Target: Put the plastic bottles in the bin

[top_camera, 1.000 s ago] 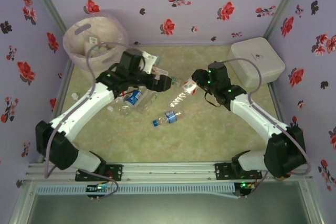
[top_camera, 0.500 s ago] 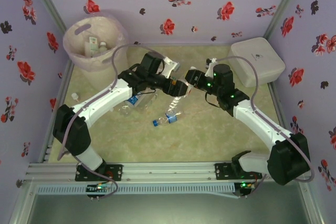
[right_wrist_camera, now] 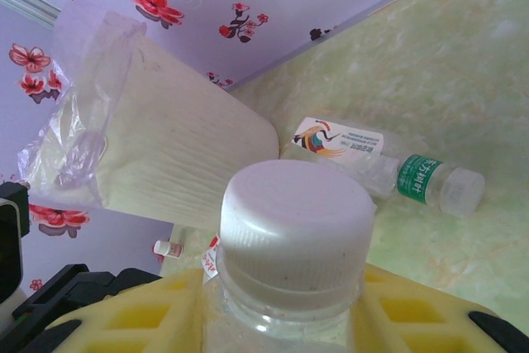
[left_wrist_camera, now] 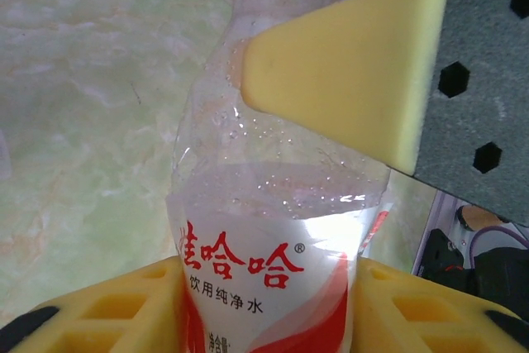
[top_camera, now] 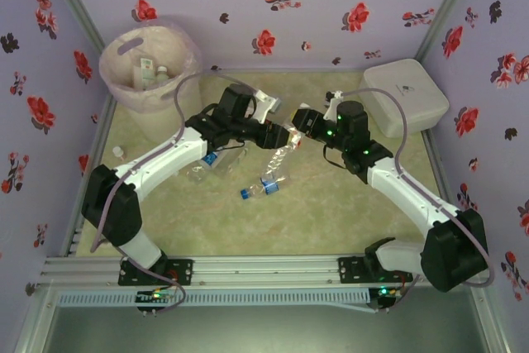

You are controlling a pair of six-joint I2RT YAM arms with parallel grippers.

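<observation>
Where the two arms meet over the middle of the table (top_camera: 331,204), a red-label bottle (left_wrist_camera: 264,204) is held between them. The left fingers (left_wrist_camera: 107,307) pinch it across the label, a yellow pad against each side. The right fingers (right_wrist_camera: 140,316) pinch the same bottle just below its white cap (right_wrist_camera: 293,221). In the left wrist view, one of their pads presses on the bottle's shoulder near the neck. The bottle is clear, with droplets on its inner wall.

The bin (top_camera: 111,80) stands in the far left corner, well apart from the held bottle, and there are bottles inside it. A blue-label bottle (top_camera: 263,186) lies on the table near the middle, in front of the fingers. A second blue-label bottle (top_camera: 212,157) lies partly under the left arm. In the right wrist view, a green-label bottle (right_wrist_camera: 388,167) lies on the table just beside the bin's base. A white box (top_camera: 405,93) sits at the far right.
</observation>
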